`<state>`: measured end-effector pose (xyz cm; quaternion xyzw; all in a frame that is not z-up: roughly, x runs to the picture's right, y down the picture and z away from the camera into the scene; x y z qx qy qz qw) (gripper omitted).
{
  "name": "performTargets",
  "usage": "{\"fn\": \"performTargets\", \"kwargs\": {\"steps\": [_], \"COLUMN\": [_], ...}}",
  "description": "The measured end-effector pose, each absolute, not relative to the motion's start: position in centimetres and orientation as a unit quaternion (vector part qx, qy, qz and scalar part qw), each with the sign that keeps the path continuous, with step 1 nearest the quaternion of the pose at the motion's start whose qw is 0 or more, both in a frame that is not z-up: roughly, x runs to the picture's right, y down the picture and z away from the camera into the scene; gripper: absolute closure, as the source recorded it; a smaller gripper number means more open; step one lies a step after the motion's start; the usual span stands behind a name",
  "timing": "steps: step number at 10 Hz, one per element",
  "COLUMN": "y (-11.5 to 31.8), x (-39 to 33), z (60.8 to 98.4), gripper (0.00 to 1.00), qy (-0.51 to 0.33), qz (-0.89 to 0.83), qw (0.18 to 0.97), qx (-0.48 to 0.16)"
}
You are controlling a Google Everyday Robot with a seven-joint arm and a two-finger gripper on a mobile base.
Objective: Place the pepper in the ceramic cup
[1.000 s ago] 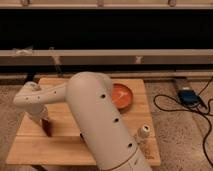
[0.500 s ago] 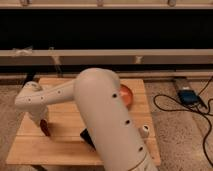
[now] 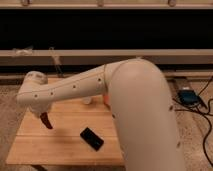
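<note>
Gripper (image 3: 44, 116) over table's left side, clamped on pepper (image 3: 47, 121): slim, glossy, dark red, tapering to a point, hanging above smooth light-wood table (image 3: 30, 150). Flat black rect. phone (image 3: 92, 138) to its right.

Far wall: long black band (image 3: 100, 30) with a pale horizontal ledge (image 3: 75, 56) beneath it.
Floor: speckled grey floor (image 3: 10, 117); a blue box (image 3: 189, 96) with black cables (image 3: 207, 111) lies far right.
Furniture: pale wooden counter (image 3: 60, 145), near left.
Gripper: the gripper (image 3: 45, 119) hangs above the counter's left part.

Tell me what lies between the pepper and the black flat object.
Camera view: only the bare wooden table. The gripper, over its left part, has the pepper at its tip; the black flat object lies apart.
</note>
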<state>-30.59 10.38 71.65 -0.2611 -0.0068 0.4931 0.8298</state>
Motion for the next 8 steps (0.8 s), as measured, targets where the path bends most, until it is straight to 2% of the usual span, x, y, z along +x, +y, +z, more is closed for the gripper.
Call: {"fn": "performTargets", "kwargs": {"steps": [2,4,8], "y": [7.2,4.7,2.7], "x": [-28.4,-27.1,-24.8], "z": [71.0,72.1,73.6], "gripper": [1.0,1.0,1.0], "qy": [-0.043,-0.09,-0.165], "qz": [0.493,0.491,0.507], "qw": [0.833,0.83,0.8], "qx": [-0.249,-0.25,-0.276]}}
